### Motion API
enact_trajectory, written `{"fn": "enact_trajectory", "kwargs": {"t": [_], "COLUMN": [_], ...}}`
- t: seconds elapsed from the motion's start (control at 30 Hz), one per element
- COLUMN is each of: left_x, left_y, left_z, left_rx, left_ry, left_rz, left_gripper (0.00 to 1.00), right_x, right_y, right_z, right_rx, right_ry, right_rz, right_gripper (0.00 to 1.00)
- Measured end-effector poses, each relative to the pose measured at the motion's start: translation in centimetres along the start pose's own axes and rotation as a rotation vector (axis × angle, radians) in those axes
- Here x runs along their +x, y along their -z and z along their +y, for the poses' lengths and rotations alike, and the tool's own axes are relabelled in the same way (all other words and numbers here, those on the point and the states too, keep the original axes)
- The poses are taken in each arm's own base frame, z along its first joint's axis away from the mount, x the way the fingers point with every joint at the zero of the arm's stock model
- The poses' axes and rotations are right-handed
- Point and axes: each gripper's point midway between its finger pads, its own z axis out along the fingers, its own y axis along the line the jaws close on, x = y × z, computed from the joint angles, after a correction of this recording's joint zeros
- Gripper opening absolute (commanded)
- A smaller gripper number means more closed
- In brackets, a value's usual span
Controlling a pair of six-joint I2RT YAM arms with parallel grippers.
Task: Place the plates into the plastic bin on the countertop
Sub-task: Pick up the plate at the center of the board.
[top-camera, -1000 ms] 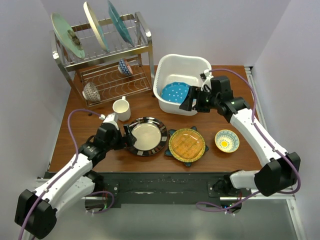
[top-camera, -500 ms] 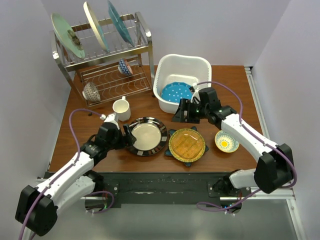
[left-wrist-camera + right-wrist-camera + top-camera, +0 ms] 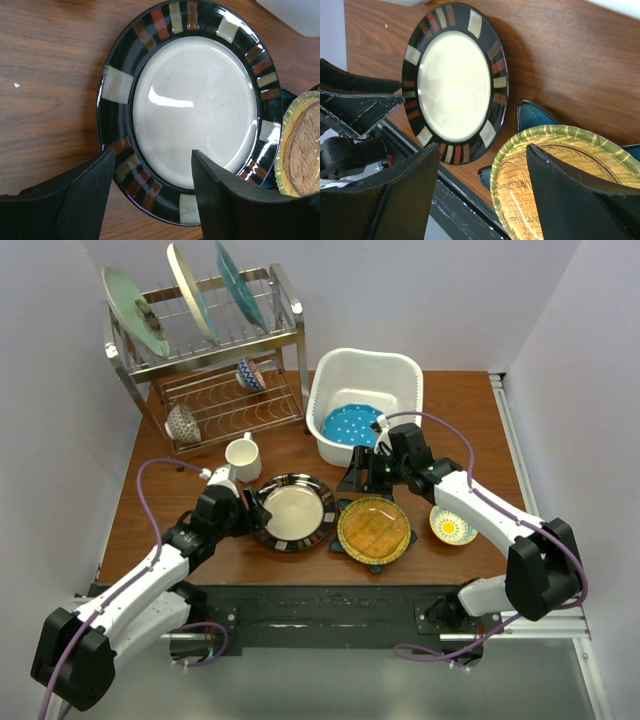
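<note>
Blue star plate (image 3: pixel 532 116) mostly hidden under amber plate (image 3: pixel 374 529), only tips show. Amber plate cut off at rt edge in left wrist view. Blue dotted plate (image 3: pixel 350 424): near side hidden behind plastic bin (image 3: pixel 335 452) wall.

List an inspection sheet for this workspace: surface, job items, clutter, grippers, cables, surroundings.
Surface: brown wooden tabletop, one tiny white speck.
Job's things: blue dotted plate lies in the white plastic bin; black-rimmed cream plate flat on the table; amber round plate stacked on the blue star-shaped plate.
Clutter: small yellow-centred bowl, white mug, steel wire rack holding three upright plates and two bowls.
Grippers: left gripper open at the black-rimmed cream plate's edge; right gripper open, empty, over the amber round plate.
Cables: purple cables loop off both arms; the right one arcs beside the bin.
Surroundings: plain pale walls; nothing else seen.
</note>
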Motion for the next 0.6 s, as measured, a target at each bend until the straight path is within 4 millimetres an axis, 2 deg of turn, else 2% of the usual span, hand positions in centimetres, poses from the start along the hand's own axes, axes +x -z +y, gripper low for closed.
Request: {"fn": "enact_trajectory", "kwargs": {"t": [0.07, 0.23, 0.4, 0.6], "left_x": [0.0, -0.3, -0.3, 1.1], "left_y": [-0.1, 0.1, 0.4, -0.2], "left_z": [-0.1, -0.3, 0.1, 1.3], "left_rx": [0.005, 0.011, 0.003, -0.032], "left_ry": [0.002, 0.019, 0.02, 0.018], "left_rz": [-0.001, -0.02, -0.033, 0.011], "left_gripper": [0.75, 0.79, 0.79, 0.77], "right_x": [0.3, 0.5, 0.3, 1.2], "right_y": [-0.1, -0.2, -0.6, -1.8], "right_z": [-0.2, -0.3, -0.3, -0.7], "right_rx": [0.003, 0.004, -0.002, 0.005], "right_ry": [-0.002, -0.003, -0.002, -0.015], "right_rz": [0.006, 0.009, 0.002, 0.035], "right_gripper": [0.73, 0.73, 0.73, 0.72]}}
